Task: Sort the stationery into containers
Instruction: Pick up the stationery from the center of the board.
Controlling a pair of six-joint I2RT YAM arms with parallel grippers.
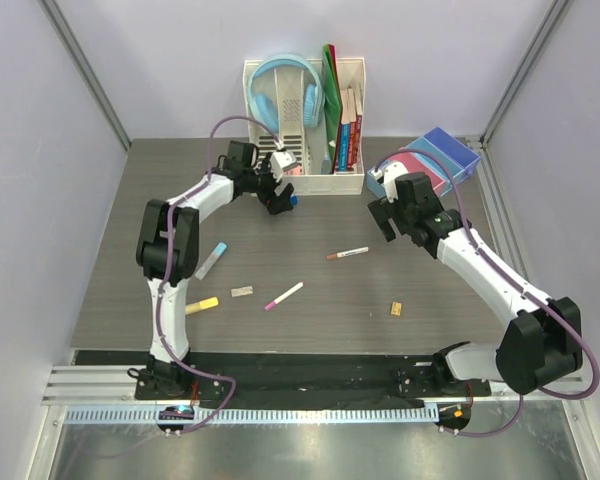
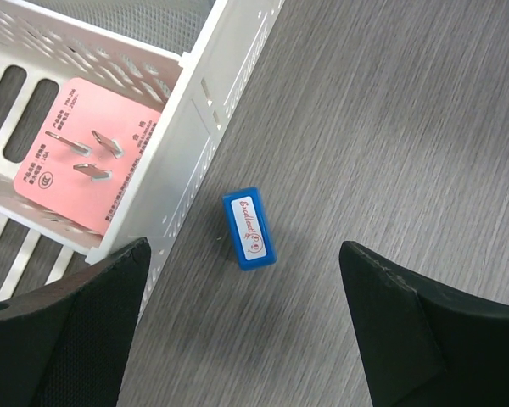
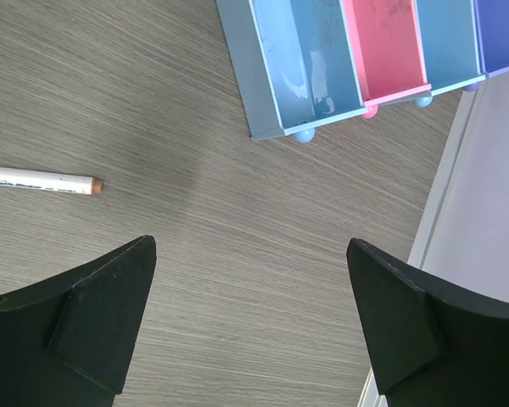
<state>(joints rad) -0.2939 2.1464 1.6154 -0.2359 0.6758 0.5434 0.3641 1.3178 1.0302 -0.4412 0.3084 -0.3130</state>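
My left gripper [image 1: 281, 198] [image 2: 243, 248] is open, hovering right over a small blue block [image 2: 249, 229] [image 1: 293, 200] that lies on the table beside the white organiser [image 2: 195, 127]. My right gripper [image 1: 384, 226] [image 3: 250, 246] is open and empty, just in front of the row of bins [image 1: 417, 163]: blue [image 3: 310, 68], pink [image 3: 390, 42], light blue [image 3: 445, 38], purple-blue [image 3: 500, 34]. The white marker with a brownish cap [image 1: 347, 253] [image 3: 42, 180] lies to its left. The pink-tipped pen [image 1: 283, 296], yellow highlighter [image 1: 202, 305], grey block [image 1: 242, 291] and tan block [image 1: 395, 309] lie nearer the front.
The white slotted organiser [image 1: 305, 180] holds headphones [image 1: 285, 95], books [image 1: 345, 125] and a pink plug card [image 2: 76, 161]. A blue-capped white pen [image 1: 210, 260] lies by the left arm. The table's right edge runs beside the bins.
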